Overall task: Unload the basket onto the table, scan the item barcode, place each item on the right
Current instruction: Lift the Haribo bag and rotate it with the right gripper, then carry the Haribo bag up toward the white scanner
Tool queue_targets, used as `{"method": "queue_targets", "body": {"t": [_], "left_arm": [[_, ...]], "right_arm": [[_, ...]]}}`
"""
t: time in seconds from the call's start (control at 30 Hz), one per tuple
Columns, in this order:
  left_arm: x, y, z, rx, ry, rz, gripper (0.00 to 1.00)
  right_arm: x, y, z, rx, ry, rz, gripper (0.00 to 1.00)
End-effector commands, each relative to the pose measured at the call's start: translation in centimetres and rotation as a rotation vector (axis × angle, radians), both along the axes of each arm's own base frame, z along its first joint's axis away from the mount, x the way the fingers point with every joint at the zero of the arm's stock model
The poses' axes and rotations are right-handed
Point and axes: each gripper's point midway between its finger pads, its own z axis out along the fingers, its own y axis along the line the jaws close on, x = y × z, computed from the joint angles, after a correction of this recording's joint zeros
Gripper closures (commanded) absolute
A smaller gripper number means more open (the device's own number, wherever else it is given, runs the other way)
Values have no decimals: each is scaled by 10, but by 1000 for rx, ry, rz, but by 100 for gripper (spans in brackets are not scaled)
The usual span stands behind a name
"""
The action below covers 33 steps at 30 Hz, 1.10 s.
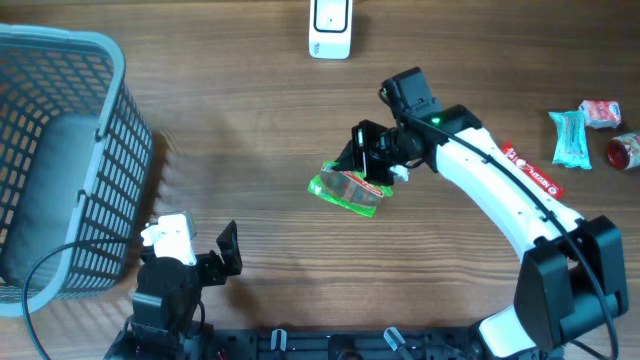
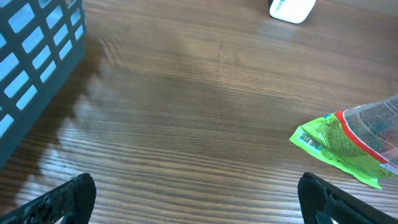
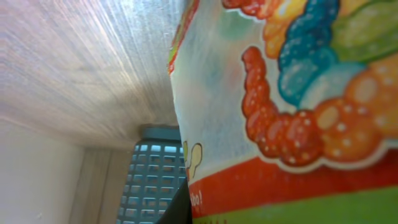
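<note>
A green and red candy bag (image 1: 349, 190) hangs tilted just above the middle of the table, and my right gripper (image 1: 372, 165) is shut on its upper edge. The same candy bag (image 3: 286, 112) fills most of the right wrist view, printed with coloured gummy shapes, and it hides most of the fingers there. In the left wrist view the candy bag (image 2: 348, 143) shows at the right edge. The white barcode scanner (image 1: 330, 28) stands at the table's far edge, its scanner (image 2: 292, 9) body cut off at the top of the left wrist view. My left gripper (image 2: 199, 199) is open near the front edge, holding nothing.
A grey-blue mesh basket (image 1: 55, 160) stands at the left. Several more packets lie at the right: a teal wrapper (image 1: 570, 138), a red and white packet (image 1: 601, 113), a red round item (image 1: 624, 152) and a red bar (image 1: 532, 172) beside my right arm.
</note>
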Motion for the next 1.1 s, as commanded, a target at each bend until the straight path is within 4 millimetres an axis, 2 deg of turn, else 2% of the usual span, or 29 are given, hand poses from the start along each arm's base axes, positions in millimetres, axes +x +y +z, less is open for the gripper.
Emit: {"method": "queue_targets", "body": {"t": [0.0, 0.03, 0.07, 0.1, 0.13, 0.2, 0.23, 0.37, 0.47, 0.53, 0.63, 0.77, 0.83, 0.9, 1.0, 1.07], "left_arm": [[0, 0, -1, -7, -2, 4, 0], [0, 0, -1, -7, -2, 4, 0], [0, 0, -1, -7, -2, 4, 0], [0, 0, -1, -7, -2, 4, 0], [0, 0, -1, -7, -2, 4, 0], [0, 0, -1, -7, -2, 4, 0], [0, 0, -1, -7, -2, 4, 0], [0, 0, -1, -7, -2, 4, 0], [0, 0, -1, -7, -2, 4, 0], [0, 0, -1, -7, -2, 4, 0], [0, 0, -1, -7, -2, 4, 0], [0, 0, -1, -7, -2, 4, 0], [0, 0, -1, -7, -2, 4, 0], [0, 0, -1, -7, -2, 4, 0], [0, 0, -1, -7, -2, 4, 0], [0, 0, -1, -7, -2, 4, 0]], "right_arm": [[19, -22, -7, -36, 0, -85, 96], [23, -27, -8, -44, -5, -99, 96], [29, -35, -9, -58, -15, -120, 91], [34, -40, -10, -66, -31, -133, 85], [42, -46, -9, -73, -68, -139, 73], [67, -60, -7, -118, -228, -118, 30], [82, -68, -5, -159, -342, -87, 1], [120, -84, 10, -267, -664, 34, 0], [136, -90, 20, -366, -895, 201, 0], [142, -89, 26, -440, -1073, 386, 0], [128, -90, 12, -516, -1159, 666, 0], [88, -112, -24, -577, -1009, 912, 0], [68, -131, -41, -630, -863, 959, 0], [58, -140, -50, -657, -794, 994, 0], [46, -132, -64, -574, -769, 1030, 0], [25, -127, -87, -492, -693, 992, 0]]}}
